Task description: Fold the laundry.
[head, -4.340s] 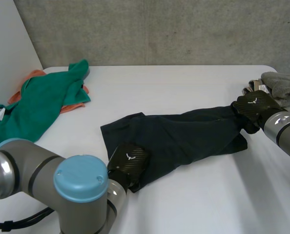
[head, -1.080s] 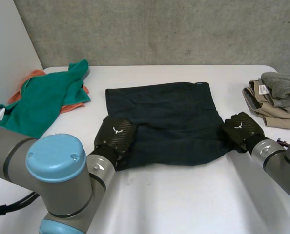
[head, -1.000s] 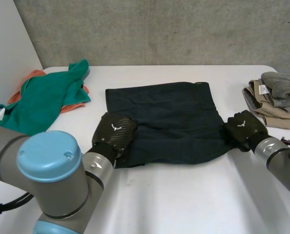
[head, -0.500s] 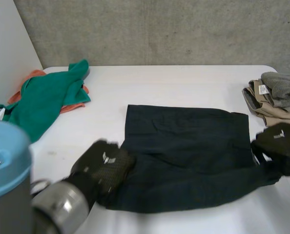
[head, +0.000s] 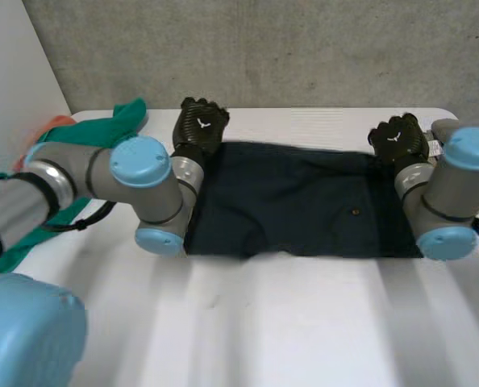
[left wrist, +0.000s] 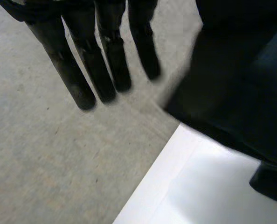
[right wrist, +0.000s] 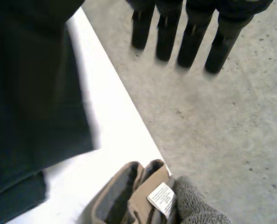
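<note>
Nearest lies the bare front of the white table (head: 304,322), smooth and hard, so cloth should slide and flatten on it easily. On it the dark garment (head: 304,201) lies as a wide, low rectangle across the middle. It is a soft, matt navy weave with shallow creases and one small pale dot, perhaps a stud. Its near edge looks rounded, not raw, which I read as a fold line, so the piece seems doubled away from the robot. Both arms reach out over the garment's short sides to its far edge. The left hand (head: 199,125) is at one far corner and the right hand (head: 397,139) at the other, level with each other, probably so that the upper layer lands square. In the left wrist view the fingers (left wrist: 78,79) are straight, spread and bare, with dark cloth just beside the hand and apart from them. The right hand's fingers (right wrist: 192,44) are likewise straight and bare, with cloth just beside them. I take both hands as still holding the cloth, though the thumbs are hidden. Beyond the left hand a crumpled green cloth (head: 102,129) waits over an orange one (head: 54,122). Near the right hand sits a tan folded piece (right wrist: 129,196) with a white label (right wrist: 162,196), beside a nubby grey towel (right wrist: 199,210). Behind it all is the rough concrete wall (head: 304,48).
</note>
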### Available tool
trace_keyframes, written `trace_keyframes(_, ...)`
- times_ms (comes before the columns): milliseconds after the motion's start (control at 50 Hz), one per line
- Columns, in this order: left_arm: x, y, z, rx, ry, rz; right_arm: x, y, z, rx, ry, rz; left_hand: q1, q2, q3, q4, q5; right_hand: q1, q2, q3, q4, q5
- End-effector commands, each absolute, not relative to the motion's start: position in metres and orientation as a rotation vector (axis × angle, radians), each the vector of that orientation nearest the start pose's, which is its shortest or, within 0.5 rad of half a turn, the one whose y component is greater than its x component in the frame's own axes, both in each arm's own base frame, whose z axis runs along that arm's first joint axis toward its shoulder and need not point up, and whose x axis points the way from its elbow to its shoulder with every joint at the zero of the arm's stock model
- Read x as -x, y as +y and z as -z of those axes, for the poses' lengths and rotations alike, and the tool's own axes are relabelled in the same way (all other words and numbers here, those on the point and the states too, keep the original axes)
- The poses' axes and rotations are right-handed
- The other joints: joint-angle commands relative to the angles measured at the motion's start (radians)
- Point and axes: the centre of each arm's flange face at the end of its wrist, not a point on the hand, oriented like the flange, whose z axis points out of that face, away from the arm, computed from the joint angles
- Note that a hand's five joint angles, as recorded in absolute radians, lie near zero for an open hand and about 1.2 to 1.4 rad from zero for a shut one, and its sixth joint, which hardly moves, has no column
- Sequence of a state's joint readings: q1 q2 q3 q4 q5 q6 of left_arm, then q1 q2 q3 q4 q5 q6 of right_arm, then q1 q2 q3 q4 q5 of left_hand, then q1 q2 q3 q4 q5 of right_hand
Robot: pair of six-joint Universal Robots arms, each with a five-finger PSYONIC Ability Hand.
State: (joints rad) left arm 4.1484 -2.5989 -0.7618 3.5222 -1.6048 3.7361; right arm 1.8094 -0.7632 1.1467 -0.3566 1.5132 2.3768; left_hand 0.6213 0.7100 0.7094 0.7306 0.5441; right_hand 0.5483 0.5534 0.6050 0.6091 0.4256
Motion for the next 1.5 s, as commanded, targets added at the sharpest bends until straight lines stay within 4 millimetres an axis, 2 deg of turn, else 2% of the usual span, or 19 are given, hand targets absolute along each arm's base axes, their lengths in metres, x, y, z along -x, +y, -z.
trace_keyframes(20, 0.41, -0.363, -0.156, -1.114, 1.665, 2.456, -0.248, -0.427, -0.155, 1.2, 2.207, 2.514, -0.447, -0.536, -0.535, -0.556, -0.544, -0.374, -0.379, -0.43, -0.435, -0.426)
trace_keyframes(80, 0.412, -0.348, -0.164, -1.139, 1.684, 2.457, -0.241, -0.414, -0.175, 1.142, 2.222, 2.479, -0.447, -0.536, -0.535, -0.556, -0.544, -0.374, -0.379, -0.43, -0.435, -0.426)
trace_keyframes(140, 0.401, -0.334, -0.192, -1.129, 1.689, 2.47, -0.238, -0.396, -0.187, 1.126, 2.228, 2.384, -0.447, -0.536, -0.535, -0.556, -0.544, -0.374, -0.379, -0.43, -0.435, -0.426)
trace_keyframes(240, 0.386, -0.307, -0.212, -1.125, 1.769, 2.475, -0.225, -0.348, -0.213, 1.13, 2.255, 2.076, -0.447, -0.536, -0.535, -0.556, -0.544, -0.361, -0.366, -0.418, -0.422, -0.413)
trace_keyframes(400, 0.363, -0.269, -0.219, -1.088, 1.968, 2.477, -0.177, -0.327, -0.177, 0.976, 2.535, 1.621, -0.447, -0.536, -0.535, -0.556, -0.544, -0.187, -0.192, -0.244, -0.248, -0.239)
trace_keyframes(600, 0.357, -0.261, -0.204, -1.077, 2.091, 2.435, -0.177, -0.34, -0.138, 0.977, 2.472, 1.744, -0.447, -0.536, -0.535, -0.556, -0.544, -0.106, -0.111, -0.162, -0.166, -0.157)
trace_keyframes(640, 0.356, -0.261, -0.202, -1.077, 2.094, 2.431, -0.178, -0.346, -0.13, 0.975, 2.456, 1.765, -0.447, -0.536, -0.535, -0.556, -0.544, 0.204, 0.199, 0.148, 0.144, 0.153)
trace_keyframes(680, 0.356, -0.261, -0.201, -1.076, 2.1, 2.425, -0.177, -0.349, -0.128, 0.98, 2.462, 1.784, -0.447, -0.536, -0.535, -0.556, -0.544, 0.844, 0.839, 0.787, 0.783, 0.792)
trace_keyframes(820, 0.355, -0.26, -0.204, -1.07, 2.097, 2.427, -0.165, -0.35, -0.13, 0.948, 2.538, 1.812, -0.447, -0.536, -0.535, -0.556, -0.544, 0.848, 0.843, 0.791, 0.787, 0.796)
trace_keyframes(900, 0.352, -0.257, -0.212, -1.06, 2.085, 2.441, -0.148, -0.35, -0.16, 0.985, 2.542, 1.937, -0.447, -0.536, -0.535, -0.556, -0.544, 0.848, 0.843, 0.791, 0.787, 0.796)
trace_keyframes(1020, 0.343, -0.251, -0.225, -1.04, 2.066, 2.464, -0.131, -0.353, -0.181, 1.266, 2.56, 2.073, -0.447, -0.536, -0.535, -0.556, -0.544, 0.848, 0.843, 0.791, 0.787, 0.796)
trace_keyframes(1100, 0.338, -0.25, -0.231, -1.017, 2.059, 2.478, -0.16, -0.35, -0.195, 1.446, 2.382, 2.184, -0.447, -0.536, -0.535, -0.556, -0.544, 0.848, 0.843, 0.791, 0.787, 0.796)
trace_keyframes(1120, 0.336, -0.251, -0.232, -1.006, 2.064, 2.477, -0.193, -0.342, -0.202, 1.519, 2.199, 2.238, -0.447, -0.536, -0.535, -0.556, -0.544, 0.848, 0.843, 0.791, 0.787, 0.796)
trace_keyframes(1220, 0.327, -0.255, -0.239, -0.938, 2.089, 2.499, -0.282, -0.291, -0.207, 1.711, 1.62, 2.258, -0.447, -0.536, -0.535, -0.556, -0.544, 0.848, 0.843, 0.791, 0.787, 0.796)
trace_keyframes(1260, 0.325, -0.255, -0.241, -0.92, 2.091, 2.511, -0.308, -0.266, -0.194, 1.787, 1.39, 2.174, -0.447, -0.536, -0.535, -0.556, -0.544, 0.848, 0.843, 0.791, 0.787, 0.796)
trace_keyframes(1340, 0.323, -0.256, -0.244, -0.893, 2.104, 2.521, -0.335, -0.23, -0.156, 1.911, 1.186, 1.984, -0.447, -0.536, -0.535, -0.556, -0.544, 0.848, 0.843, 0.791, 0.787, 0.796)
trace_keyframes(1400, 0.322, -0.258, -0.246, -0.886, 2.097, 2.527, -0.343, -0.219, -0.146, 1.978, 1.115, 1.955, -0.447, -0.536, -0.535, -0.556, -0.544, 0.848, 0.843, 0.791, 0.787, 0.796)
trace_keyframes(1420, 0.322, -0.258, -0.247, -0.882, 2.092, 2.532, -0.346, -0.216, -0.145, 2.01, 1.085, 1.96, -0.447, -0.536, -0.535, -0.556, -0.544, 0.768, 0.763, 0.711, 0.707, 0.716)
trace_keyframes(1500, 0.322, -0.261, -0.252, -0.872, 2.068, 2.555, -0.344, -0.218, -0.15, 1.996, 1.12, 1.971, -0.447, -0.536, -0.535, -0.556, -0.544, -0.374, -0.379, -0.43, -0.435, -0.426)
